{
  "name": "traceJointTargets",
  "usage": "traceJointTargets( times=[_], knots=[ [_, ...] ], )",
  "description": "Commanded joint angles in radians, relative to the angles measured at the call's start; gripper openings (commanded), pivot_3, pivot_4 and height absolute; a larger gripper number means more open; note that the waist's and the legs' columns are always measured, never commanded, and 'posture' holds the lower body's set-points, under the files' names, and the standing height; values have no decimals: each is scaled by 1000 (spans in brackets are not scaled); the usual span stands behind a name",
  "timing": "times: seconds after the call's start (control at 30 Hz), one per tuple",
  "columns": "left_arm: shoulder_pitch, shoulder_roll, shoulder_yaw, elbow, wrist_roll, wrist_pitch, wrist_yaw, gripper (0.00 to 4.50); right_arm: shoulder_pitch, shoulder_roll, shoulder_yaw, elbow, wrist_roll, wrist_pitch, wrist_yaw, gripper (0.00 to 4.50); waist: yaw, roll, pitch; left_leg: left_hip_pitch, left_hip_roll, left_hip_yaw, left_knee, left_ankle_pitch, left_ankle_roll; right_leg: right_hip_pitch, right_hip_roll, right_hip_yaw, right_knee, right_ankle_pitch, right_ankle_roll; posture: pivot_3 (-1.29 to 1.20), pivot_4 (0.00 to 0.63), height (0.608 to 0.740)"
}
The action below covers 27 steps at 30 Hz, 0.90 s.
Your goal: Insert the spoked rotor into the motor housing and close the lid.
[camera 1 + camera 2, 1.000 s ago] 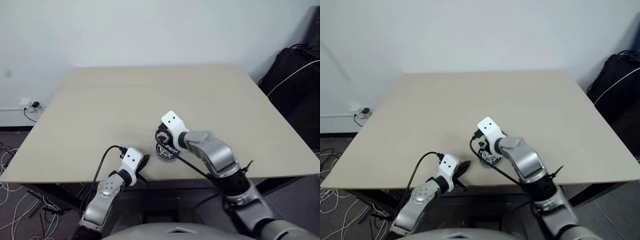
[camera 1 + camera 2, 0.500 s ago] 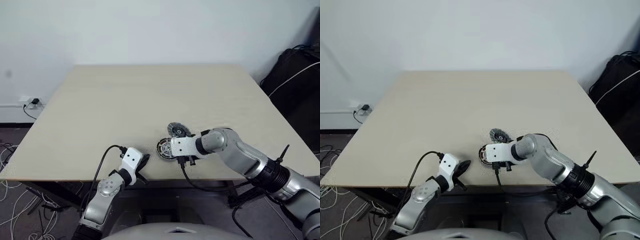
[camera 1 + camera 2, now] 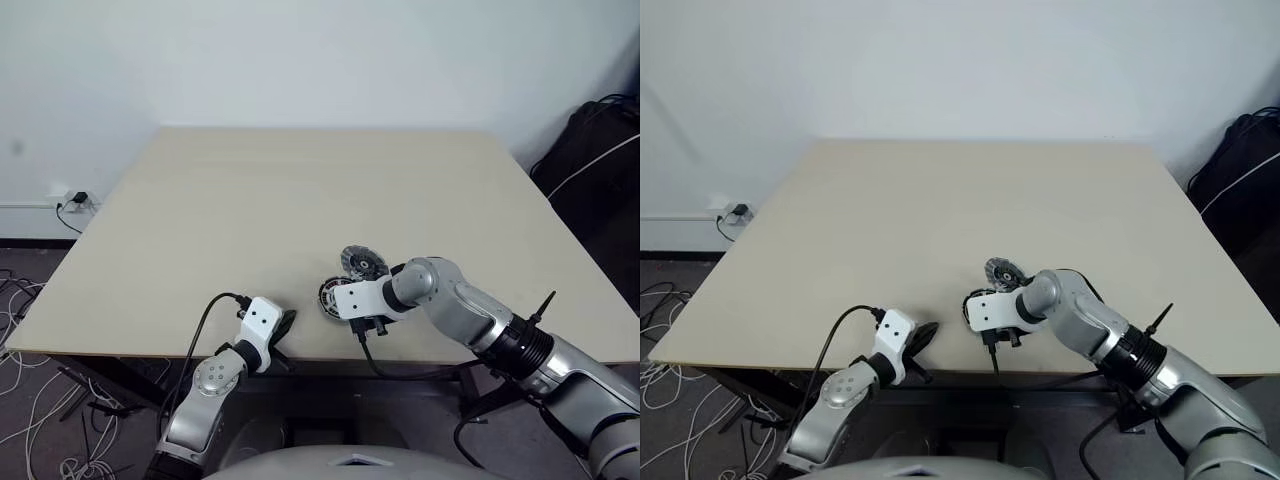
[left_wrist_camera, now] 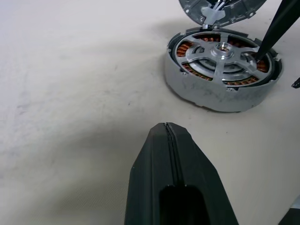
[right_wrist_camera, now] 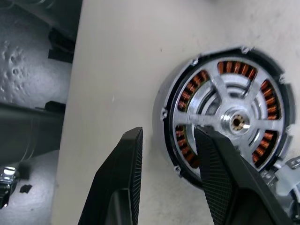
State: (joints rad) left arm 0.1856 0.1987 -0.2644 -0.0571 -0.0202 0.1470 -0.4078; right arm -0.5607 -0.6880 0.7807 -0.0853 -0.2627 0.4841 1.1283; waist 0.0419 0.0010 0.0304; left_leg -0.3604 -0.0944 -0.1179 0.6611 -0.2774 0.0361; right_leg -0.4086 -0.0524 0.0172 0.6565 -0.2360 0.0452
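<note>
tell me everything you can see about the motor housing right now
The housing is a short round cup with a silver-grey metal wall and dark rim, sitting flat on the beige table near its front edge. A ring of copper-orange windings shows inside, and the silver spoked rotor already lies in it, hub centred. The lid rests just behind, against it. One finger of the open right hand reaches over the rim while the other stays outside the wall.
</note>
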Motion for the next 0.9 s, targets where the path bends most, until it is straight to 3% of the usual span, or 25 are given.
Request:
traceJointTargets(
  times=[0.03,0.13,0.33,0.63,0.9],
  knots=[
    [0,-6,10,-51,-8,-14,10,0,-18,4,-18,23,-27,-27,22,1852,0,0,0,0,0,0,0,0,0,0,0,0,0,0,0,0,0,740],
    [4,-6,11,-54,-9,-14,13,0,-12,3,-20,35,-40,-37,33,1675,0,0,0,0,0,0,0,0,0,0,0,0,0,0,0,0,0,740],
    [9,-6,10,-62,-8,-12,17,0,4,16,-36,44,-68,-43,26,103,2,0,0,0,0,0,0,0,0,0,0,0,0,0,0,0,0,740],
    [1,-7,2,-62,-6,-6,8,0,44,26,-96,-15,-50,3,30,101,2,0,0,0,0,0,0,0,0,0,0,0,0,0,0,0,0,740],
    [-9,-12,-4,-53,-5,-4,2,0,52,144,-165,-63,5,262,-16,101,0,0,0,-1,0,0,0,0,0,-1,0,1,1,2,-3,0,0,740]
  ],
)
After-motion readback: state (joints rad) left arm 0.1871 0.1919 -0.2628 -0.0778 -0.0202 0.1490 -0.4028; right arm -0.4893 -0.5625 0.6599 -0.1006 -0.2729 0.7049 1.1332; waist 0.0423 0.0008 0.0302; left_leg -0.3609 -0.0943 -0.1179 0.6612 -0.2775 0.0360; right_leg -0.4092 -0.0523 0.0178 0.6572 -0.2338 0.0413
